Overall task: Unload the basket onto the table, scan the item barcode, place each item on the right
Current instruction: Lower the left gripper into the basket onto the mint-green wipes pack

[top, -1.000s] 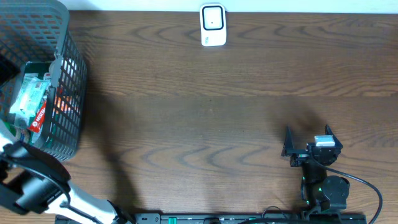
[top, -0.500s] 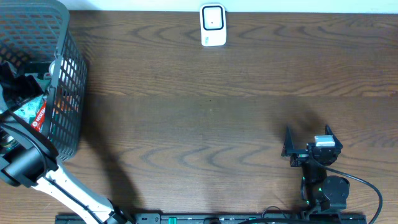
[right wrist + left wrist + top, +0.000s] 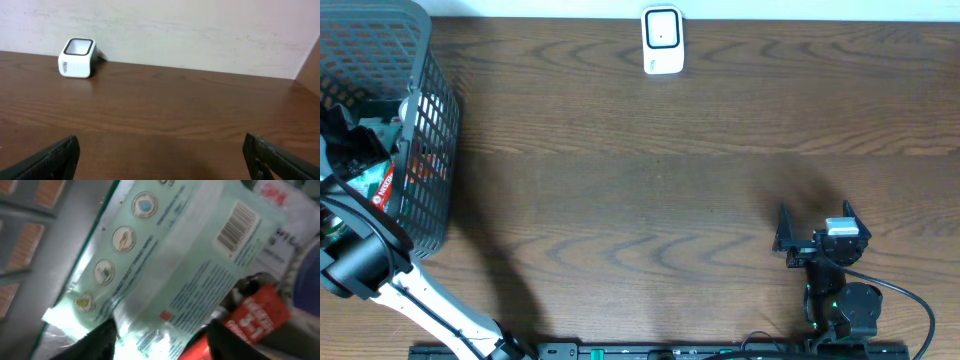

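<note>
One pale-green packet [image 3: 170,275] between jaws of left gripper [image 3: 161,332].

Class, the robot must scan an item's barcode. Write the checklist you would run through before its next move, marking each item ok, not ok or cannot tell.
1. Left gripper straddles the green pack: ok, a jaw on each side of its lower edge.
2. Grip firm on it: cannot tell.
3. Barcode findable: ok, it faces the wrist camera.
4. Scanner unobstructed: ok, it stands alone at the table's far edge.
5. Right gripper out of the way: ok, open and far from the basket.
</note>
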Tool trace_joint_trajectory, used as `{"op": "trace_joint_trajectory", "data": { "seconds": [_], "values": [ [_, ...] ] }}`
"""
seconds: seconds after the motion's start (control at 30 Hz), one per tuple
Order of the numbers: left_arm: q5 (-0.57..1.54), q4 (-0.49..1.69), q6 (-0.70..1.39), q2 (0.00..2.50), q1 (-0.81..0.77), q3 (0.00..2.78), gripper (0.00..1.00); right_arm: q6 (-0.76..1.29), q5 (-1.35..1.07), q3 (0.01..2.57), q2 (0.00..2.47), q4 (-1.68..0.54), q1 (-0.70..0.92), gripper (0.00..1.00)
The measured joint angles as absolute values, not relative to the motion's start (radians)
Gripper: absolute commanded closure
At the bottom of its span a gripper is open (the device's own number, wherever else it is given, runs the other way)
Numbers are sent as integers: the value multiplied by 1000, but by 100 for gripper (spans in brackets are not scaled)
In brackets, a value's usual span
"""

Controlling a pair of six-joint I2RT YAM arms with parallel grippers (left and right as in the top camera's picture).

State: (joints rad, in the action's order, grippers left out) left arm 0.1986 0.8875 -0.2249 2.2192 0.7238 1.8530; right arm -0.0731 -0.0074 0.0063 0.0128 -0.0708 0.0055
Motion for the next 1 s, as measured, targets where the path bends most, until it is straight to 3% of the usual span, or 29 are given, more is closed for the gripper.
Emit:
{"op": "trace_joint_trajectory", "data": {
  "seconds": [0.1, 0.23, 0.43, 1.0],
  "values": [
    [242, 887, -218, 2219, 723, 1853, 53, -73, -7, 6, 13, -71, 6, 1],
    [286, 885, -213, 2211, 723, 1851, 36, -73, -7, 6, 13, -71, 6, 1],
    [309, 831, -208, 2152, 723, 1839, 28, -73, -7, 6, 13, -71, 6, 1],
    [203, 780, -207, 2061, 723, 1839, 27, -73, -7, 6, 13, -71, 6, 1]
  ]
}}
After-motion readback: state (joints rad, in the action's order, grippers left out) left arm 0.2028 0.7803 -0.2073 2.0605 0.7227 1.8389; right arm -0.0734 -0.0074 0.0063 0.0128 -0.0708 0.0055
